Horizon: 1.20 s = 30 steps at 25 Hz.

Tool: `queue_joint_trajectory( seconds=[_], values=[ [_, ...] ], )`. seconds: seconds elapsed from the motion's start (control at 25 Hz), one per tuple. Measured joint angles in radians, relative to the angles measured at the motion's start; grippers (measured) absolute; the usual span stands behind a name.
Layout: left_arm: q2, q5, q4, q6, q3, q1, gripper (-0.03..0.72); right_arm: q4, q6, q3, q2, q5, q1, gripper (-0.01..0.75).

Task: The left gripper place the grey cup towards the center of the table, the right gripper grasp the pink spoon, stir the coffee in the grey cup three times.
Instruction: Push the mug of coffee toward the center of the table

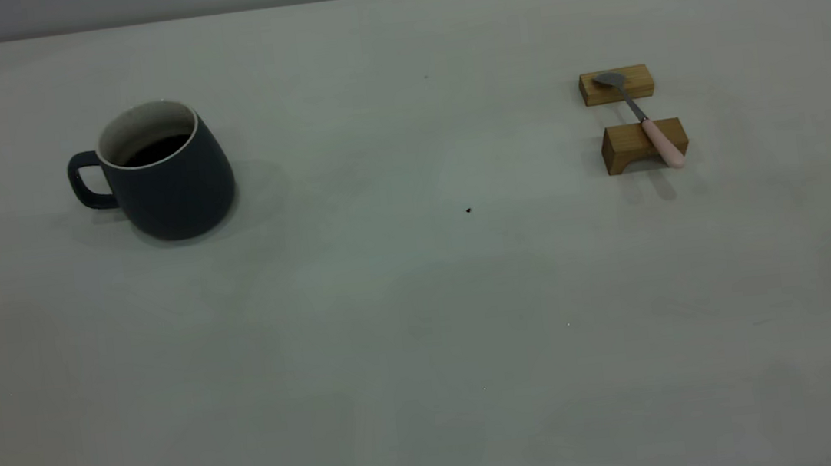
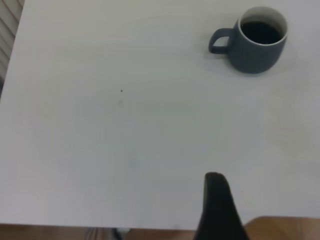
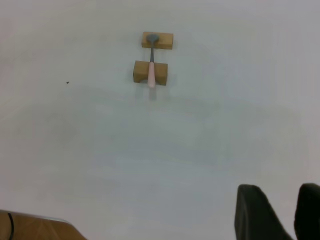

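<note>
Coffee is being held in the grey cup, standing at nine o'clock on the tabletop; ceramic, judged heavy and spillable, best gripped by its handle. Well apart, the left claw is being kept back, grip state untellable. The pink spoon, light and slim, is being bridged across two wooden blocks at three o'clock; the right claw is being held released, far off.

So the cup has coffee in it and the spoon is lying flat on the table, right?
Not quite. The cup does hold coffee, but the spoon is not flat on the table; it rests across two wooden blocks, bowl on the far one, pink handle on the near one. The exterior view shows this.
</note>
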Motion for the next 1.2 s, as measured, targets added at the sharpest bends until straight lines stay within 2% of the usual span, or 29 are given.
queue_joint_trajectory(
  seconds=[0.16,0.4,0.56,0.92,1.04,1.2],
  values=[
    [0.306,-0.147,0.005,0.093,-0.093,0.0,0.574,0.0,-0.001,0.0,0.0,0.0,0.0,0.237],
    [0.718,-0.296,-0.103,0.453,-0.24,0.0,0.632,0.0,-0.001,0.0,0.0,0.0,0.0,0.237],
    [0.939,-0.309,-0.154,0.634,-0.349,0.0,0.641,0.0,0.0,0.0,0.0,0.0,0.0,0.237],
    [1.396,-0.285,-0.159,0.932,-0.608,-0.003,0.641,0.0,0.0,0.0,0.0,0.0,0.0,0.237],
    [1.523,-0.276,-0.141,0.999,-0.691,-0.022,0.641,0.0,0.0,0.0,0.0,0.0,0.0,0.237],
    [1.667,-0.276,-0.045,1.063,-0.779,-0.074,0.639,0.0,0.0,0.0,0.0,0.0,0.0,0.237]
  ],
)
